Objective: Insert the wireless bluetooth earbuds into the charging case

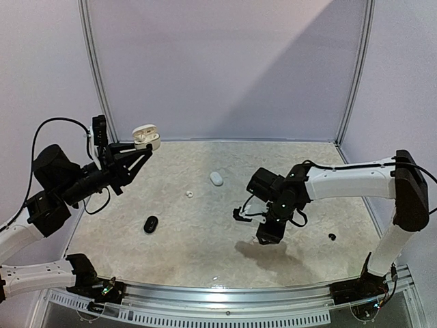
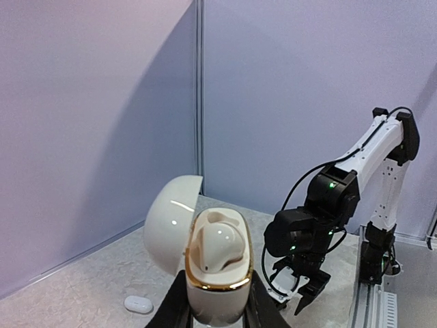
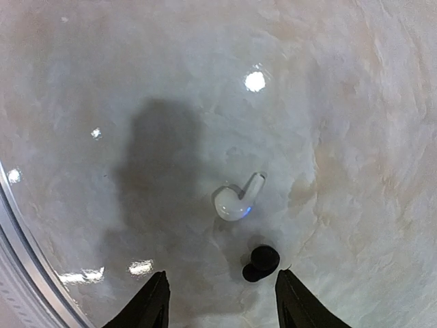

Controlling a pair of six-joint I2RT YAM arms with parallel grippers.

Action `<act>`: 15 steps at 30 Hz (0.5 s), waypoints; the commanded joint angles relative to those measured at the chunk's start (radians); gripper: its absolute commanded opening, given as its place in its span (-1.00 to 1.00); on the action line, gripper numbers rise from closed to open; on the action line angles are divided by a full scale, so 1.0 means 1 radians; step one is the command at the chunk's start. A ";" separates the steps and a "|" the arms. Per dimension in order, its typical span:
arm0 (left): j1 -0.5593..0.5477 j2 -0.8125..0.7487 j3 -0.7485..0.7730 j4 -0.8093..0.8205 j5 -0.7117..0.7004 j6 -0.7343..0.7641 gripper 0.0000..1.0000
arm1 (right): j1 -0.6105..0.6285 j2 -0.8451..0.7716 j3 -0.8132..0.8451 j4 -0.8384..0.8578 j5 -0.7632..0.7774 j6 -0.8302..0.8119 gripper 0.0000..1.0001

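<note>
White plastic with a gold rim, the charging case is pinched low on its body between the two fingers of the left gripper, which press in from both sides. The left arm is lifted well off the table. Its forearm slants up and to the right, so the case rides high above the surface at the fingertips. The lid is tipped open to the left of the fingers, and a seated earbud, white, lies in the case's cradle.

On the table below and to the right of that gripper lie a black case, a tiny white earbud and a closed white case.

The right arm reaches in from the right. Its white forearm runs roughly level toward the centre, and the wrist bends down so the right gripper points at the table and hovers above its own shadow. Its fingers are spread, with nothing between them. The wrist view shows a white stemmed earbud lying on the table beyond the gap. A black earbud sits just beside it, closer to the right-hand finger. A second black earbud lies well to the right of this gripper.
</note>
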 commanded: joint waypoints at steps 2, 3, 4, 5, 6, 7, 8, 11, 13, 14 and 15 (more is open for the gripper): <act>0.013 -0.003 0.002 -0.005 0.017 0.024 -1.00 | 0.023 -0.007 -0.032 0.150 -0.013 -0.365 0.01; 0.013 -0.004 0.004 -0.007 0.019 0.025 -1.00 | 0.023 0.003 -0.023 0.147 -0.005 -0.394 -0.01; 0.013 -0.005 0.004 -0.008 0.019 0.027 -1.00 | 0.022 0.013 -0.013 0.143 0.002 -0.417 -0.03; 0.014 -0.007 0.003 -0.009 0.019 0.027 -1.00 | 0.022 0.030 -0.007 0.141 0.007 -0.432 -0.05; 0.015 -0.008 0.003 -0.008 0.018 0.027 -1.00 | 0.023 0.037 -0.005 0.144 0.012 -0.454 -0.06; 0.015 -0.008 0.001 -0.007 0.019 0.026 -1.00 | 0.022 0.046 -0.005 0.149 0.018 -0.464 -0.08; 0.015 -0.008 0.000 -0.007 0.020 0.025 -1.00 | 0.023 0.051 -0.005 0.150 0.022 -0.477 -0.09; 0.015 -0.011 0.001 -0.009 0.022 0.024 -1.00 | 0.022 0.065 -0.001 0.142 0.023 -0.507 -0.14; 0.015 -0.011 0.000 -0.008 0.021 0.024 -1.00 | 0.023 0.074 -0.003 0.136 0.024 -0.518 -0.17; 0.016 -0.012 -0.002 -0.006 0.020 0.023 -1.00 | 0.025 0.079 -0.003 0.136 0.026 -0.521 -0.20; 0.016 -0.013 -0.005 -0.006 0.019 0.020 -1.00 | 0.025 0.084 -0.005 0.139 0.028 -0.525 -0.22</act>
